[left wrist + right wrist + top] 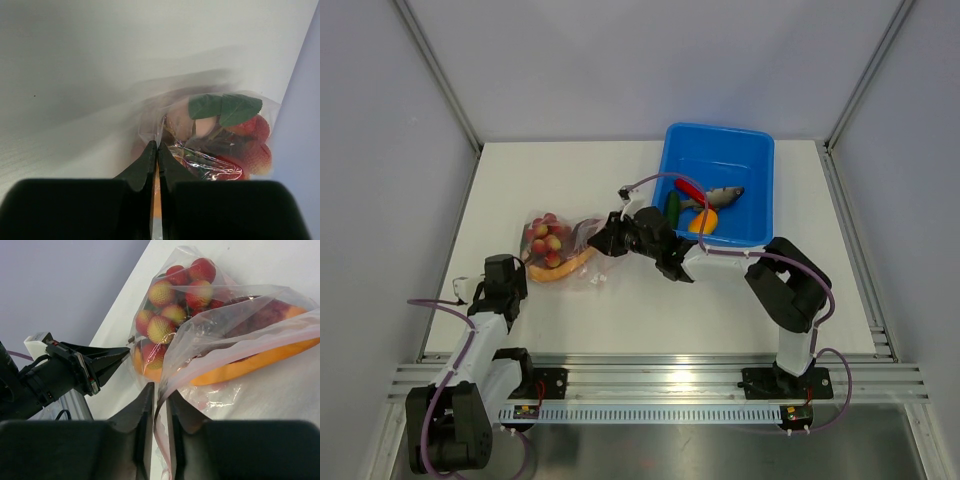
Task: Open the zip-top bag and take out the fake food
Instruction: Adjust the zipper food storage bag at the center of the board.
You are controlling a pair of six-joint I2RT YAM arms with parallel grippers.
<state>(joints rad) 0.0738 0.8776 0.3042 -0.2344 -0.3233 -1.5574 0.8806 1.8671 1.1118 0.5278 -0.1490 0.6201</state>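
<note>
The zip-top bag [565, 250], a clear, crinkly plastic pouch with a pink zipper strip [161, 450] along one edge, lies on the white table [620, 320] left of centre, held between both arms. Its long axis runs from near-left to far-right in the top view. The black left gripper [510, 275] is at the near-left end and the black right gripper [612, 236] at the far-right end, so the bag lies directly between the two. The left gripper [156, 150] has its fingers pressed together on a fold of film at the bag's closed corner, with the contents just beyond its tips. The right gripper [157, 392] is pinched onto the film at the zipper edge, the pink strip passing between its fingers. From there the bag bulges away towards the left gripper. That edge looks parted rather than sealed, though the wrinkled film makes this hard to confirm. Some fake food is inside: a bunch of red and yellow lychees [175, 295] at the closed end and a long orange piece [250, 365] lying along the bag's axis, nearer the mouth. The right arm therefore seems the better placed to draw it out. A blue plastic tub [720, 130], to the right and apart from the bag, holds other toy pieces.
</note>
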